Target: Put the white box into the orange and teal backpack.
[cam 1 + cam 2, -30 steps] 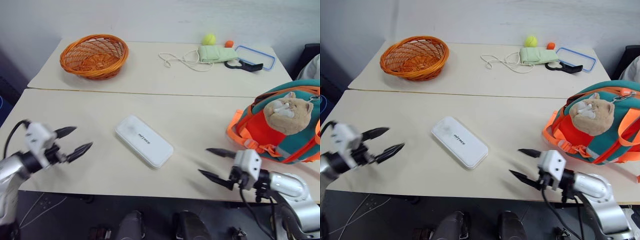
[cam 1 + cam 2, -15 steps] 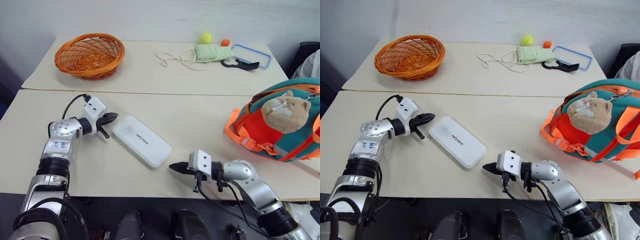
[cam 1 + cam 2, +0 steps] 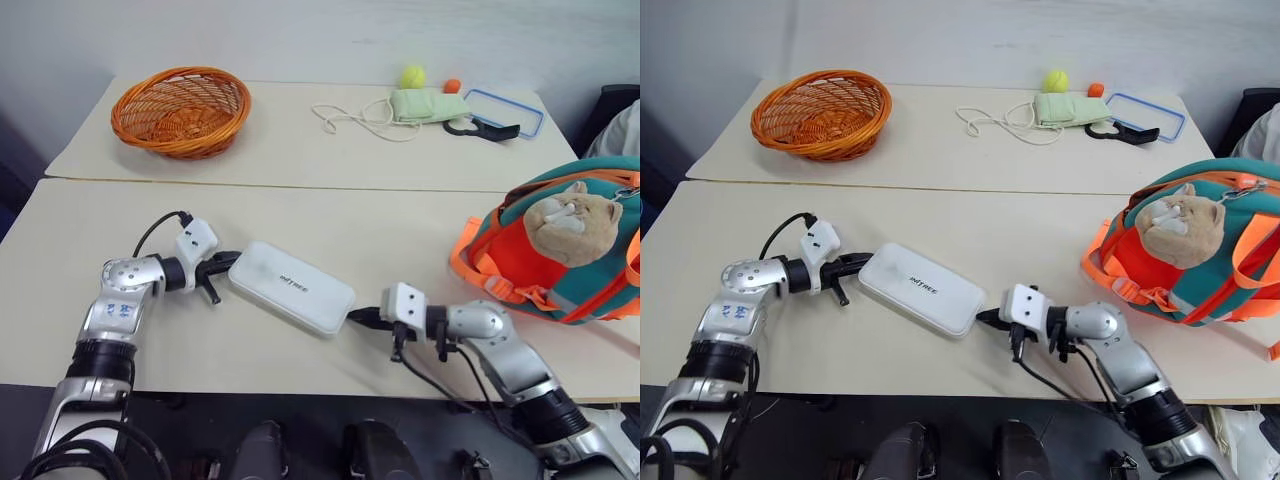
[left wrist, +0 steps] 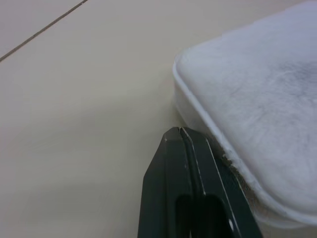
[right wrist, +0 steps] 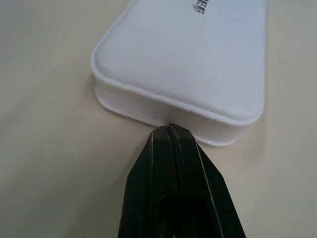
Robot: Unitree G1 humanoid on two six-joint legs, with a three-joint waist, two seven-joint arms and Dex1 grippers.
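jaws closed, both grippers press the smooth rounded white box (image 3: 291, 286) endwise.

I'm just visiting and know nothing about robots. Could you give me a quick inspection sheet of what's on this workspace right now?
Surface: two beige tables pushed together.
Job's things: white box lies flat near the front; orange and teal backpack on the right.
Clutter: orange wicker basket, white cord, green pouch, yellow ball, blue-rimmed lid.
Grippers: left gripper and right gripper, both shut, tips at opposite ends of the box.
Cables: black wires on both arms.
Surroundings: plain wall.
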